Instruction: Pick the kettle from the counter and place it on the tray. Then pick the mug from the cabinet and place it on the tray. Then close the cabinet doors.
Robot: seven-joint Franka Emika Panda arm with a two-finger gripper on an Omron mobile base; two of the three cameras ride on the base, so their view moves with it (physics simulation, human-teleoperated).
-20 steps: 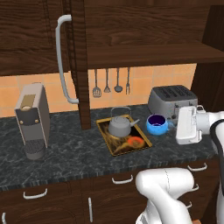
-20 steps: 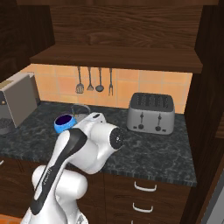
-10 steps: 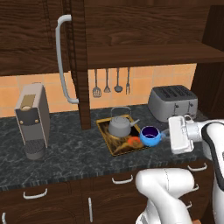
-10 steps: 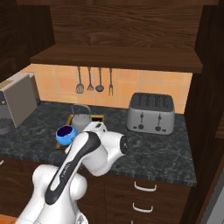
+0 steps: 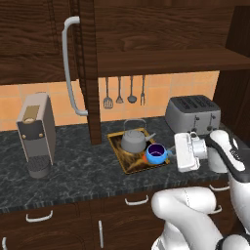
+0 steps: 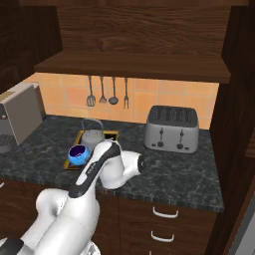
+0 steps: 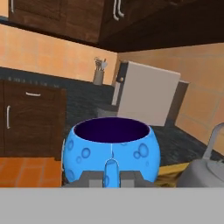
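Observation:
The blue mug [image 5: 156, 154] hangs over the front right corner of the gold-rimmed tray [image 5: 115, 141], and my gripper [image 5: 171, 153] is shut on its small handle. Whether the mug touches the tray I cannot tell. In the hand view the mug [image 7: 111, 153] sits upright just past my fingertips [image 7: 89, 177]. The grey kettle [image 5: 134, 140] stands on the tray just behind the mug, and it also shows as the kettle [image 7: 203, 173] at the right of the hand view. The cabinet [image 5: 171, 61] stands open above, its door [image 5: 90, 68] swung out with a curved white handle [image 5: 68, 63].
A silver toaster [image 5: 193, 114] stands on the dark counter [image 5: 73, 171] right of the tray. A beige coffee machine [image 5: 36, 134] stands at the left. Utensils [image 5: 119, 93] hang on the orange tiled wall. My white arm [image 6: 107, 167] reaches across the counter's front.
My gripper has carried the mug left and down from beside the toaster to the tray's front right corner, next to the kettle.

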